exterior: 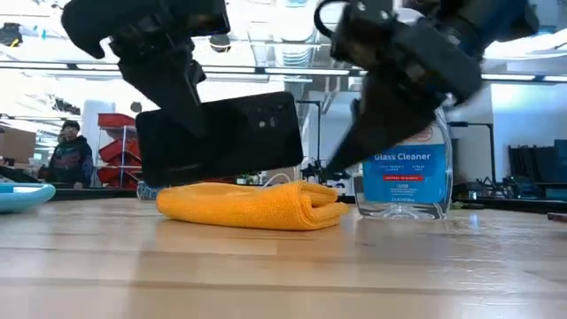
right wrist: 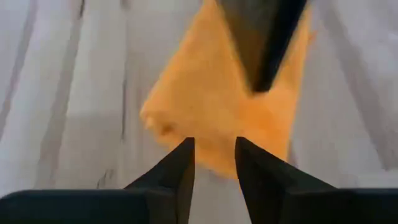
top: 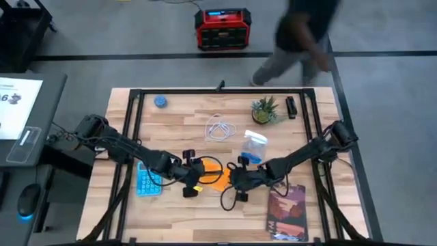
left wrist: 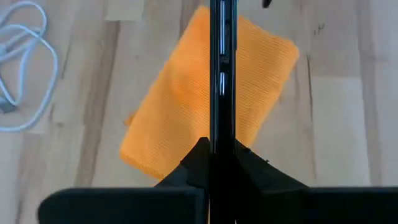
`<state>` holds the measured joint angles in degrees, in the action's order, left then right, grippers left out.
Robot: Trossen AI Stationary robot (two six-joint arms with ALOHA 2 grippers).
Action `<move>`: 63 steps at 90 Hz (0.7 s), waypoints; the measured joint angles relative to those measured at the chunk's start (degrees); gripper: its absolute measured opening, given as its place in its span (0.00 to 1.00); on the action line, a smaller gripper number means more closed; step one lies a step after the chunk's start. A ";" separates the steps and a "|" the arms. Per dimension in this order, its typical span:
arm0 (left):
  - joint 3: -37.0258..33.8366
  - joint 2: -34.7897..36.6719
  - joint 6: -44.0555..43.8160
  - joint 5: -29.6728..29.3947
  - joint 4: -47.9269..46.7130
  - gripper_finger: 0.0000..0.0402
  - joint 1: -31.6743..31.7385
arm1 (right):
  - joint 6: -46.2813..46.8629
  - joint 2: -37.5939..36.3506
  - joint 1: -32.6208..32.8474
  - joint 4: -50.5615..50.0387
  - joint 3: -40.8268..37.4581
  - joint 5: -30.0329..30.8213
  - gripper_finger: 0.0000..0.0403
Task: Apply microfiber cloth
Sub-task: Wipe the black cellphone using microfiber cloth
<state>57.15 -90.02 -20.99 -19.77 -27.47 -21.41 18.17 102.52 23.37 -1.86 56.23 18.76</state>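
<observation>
The soft orange-yellow microfiber cloth [exterior: 251, 204] lies folded into a thick pad at the middle of the pale wooden bench [top: 205, 213], and the left gripper [left wrist: 222, 163] is clamped on the edge of a thin black glass-backed smartphone [exterior: 226, 137], holding it on its long edge just above the cloth. The main risk is the phone: it is slick and rigid, pinched only along a narrow rim, so any sideways push from wiping could twist it in the fingers or let it slide out onto the wood. The right gripper [right wrist: 214, 163] hovers close over the cloth with its fingers slightly apart and nothing between them; if it comes down on only the top fold, the plush, loosely stacked fabric may unfurl or drag instead of lifting as one pad. The two grippers sit very near each other, so a collision over the cloth seems possible. Just behind stands a clear plastic glass-cleaner spray bottle [exterior: 407, 173] with blue liquid, tall and easy to tip if the right arm swings back. A looped white cable [top: 220, 128] lies farther back, well apart from the work.
</observation>
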 joint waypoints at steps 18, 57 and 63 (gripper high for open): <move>-4.35 0.00 -3.19 0.05 2.21 0.03 -0.02 | 0.12 -0.15 0.71 -3.75 0.15 -0.06 0.31; -6.10 -0.02 -5.83 -0.31 7.67 0.03 -0.02 | 0.83 -2.82 3.75 -2.23 0.21 0.91 0.32; -6.10 -0.02 -6.15 -1.07 7.74 0.03 -0.03 | 1.28 -2.82 3.72 -2.17 0.21 2.24 0.32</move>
<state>51.05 -90.04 -27.14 -20.84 -19.73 -21.44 19.45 99.70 27.09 -4.03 56.45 21.01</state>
